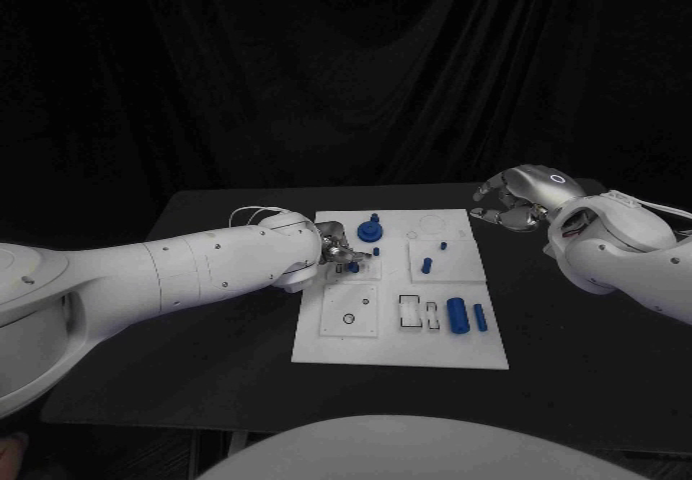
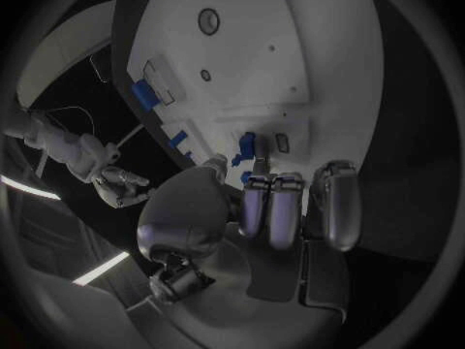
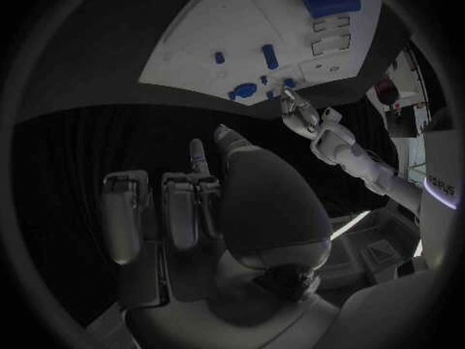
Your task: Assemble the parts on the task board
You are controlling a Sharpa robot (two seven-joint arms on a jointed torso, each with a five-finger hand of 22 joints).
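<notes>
Centrally on the black tabletop point(image 1: 216, 330) lies the white task board point(image 1: 325, 340), a flat rectangular plate carrying small blue parts. A round blue knob with a peg point(image 1: 371, 231) stands at its far edge, a short blue pin point(image 1: 427, 265) lies right of the middle, and a thick blue cylinder point(image 1: 457, 314) lies beside a thinner blue bar point(image 1: 480, 318) near the right edge. Outlined rectangular slots point(image 1: 410, 312) and a small round hole point(image 1: 348, 319) mark the near half.

The left hand point(image 1: 338, 252) reaches in from the left and sits over the far-left part of the board, its fingers point(image 2: 271, 209) bent down toward the plate. A small blue piece point(image 2: 246, 144) shows right at the fingertips in the left wrist view; whether it is pinched or merely touched cannot be told.

The right hand point(image 1: 522, 200) hangs off the board's far-right corner, above the tabletop, fingers point(image 3: 184, 209) loosely curled and apart with nothing in them.

From the right wrist view the board is seen from its far side, with the left hand at its edge; the left wrist view shows the right hand well apart beyond the board.
</notes>
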